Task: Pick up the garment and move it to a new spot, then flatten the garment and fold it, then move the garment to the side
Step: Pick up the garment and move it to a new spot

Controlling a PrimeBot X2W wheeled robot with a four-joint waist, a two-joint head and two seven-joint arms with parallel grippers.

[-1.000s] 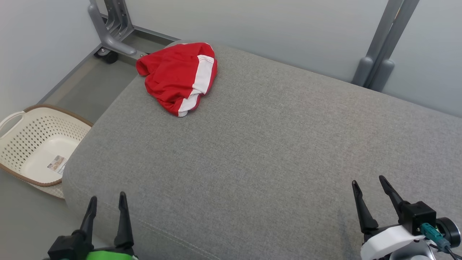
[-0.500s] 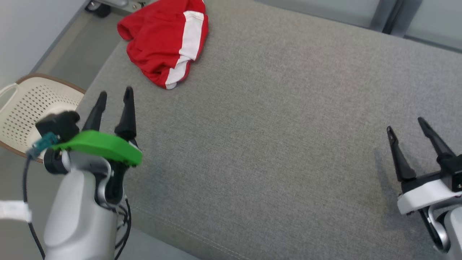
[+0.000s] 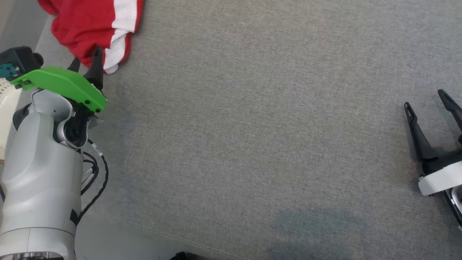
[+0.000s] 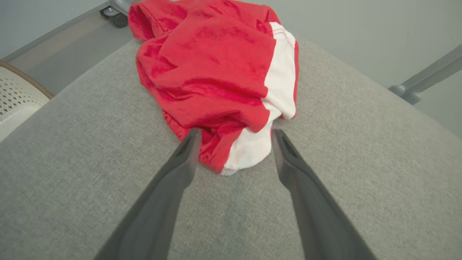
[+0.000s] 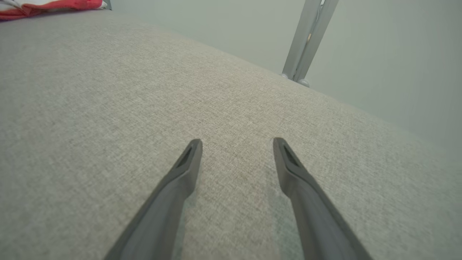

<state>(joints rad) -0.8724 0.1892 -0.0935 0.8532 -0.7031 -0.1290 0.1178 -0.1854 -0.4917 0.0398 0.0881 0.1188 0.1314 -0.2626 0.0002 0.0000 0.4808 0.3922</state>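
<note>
The garment is a crumpled red piece with a broad white stripe, lying bunched at the far left corner of the grey cushion. My left gripper is open, its tips reaching the garment's near edge. In the left wrist view the garment lies just ahead of that gripper, the white-striped hem between the spread fingers, nothing gripped. My right gripper stands open over bare cushion at the right, and its wrist view shows it with a sliver of the garment far off.
A cream perforated basket sits on the floor left of the cushion. Grey metal frame legs stand behind the cushion against a pale wall. The cushion's front seam runs along the bottom of the head view.
The head camera has tilted down and toward the cushion. My left arm has reached forward to the garment's near edge. Both grippers stayed open.
</note>
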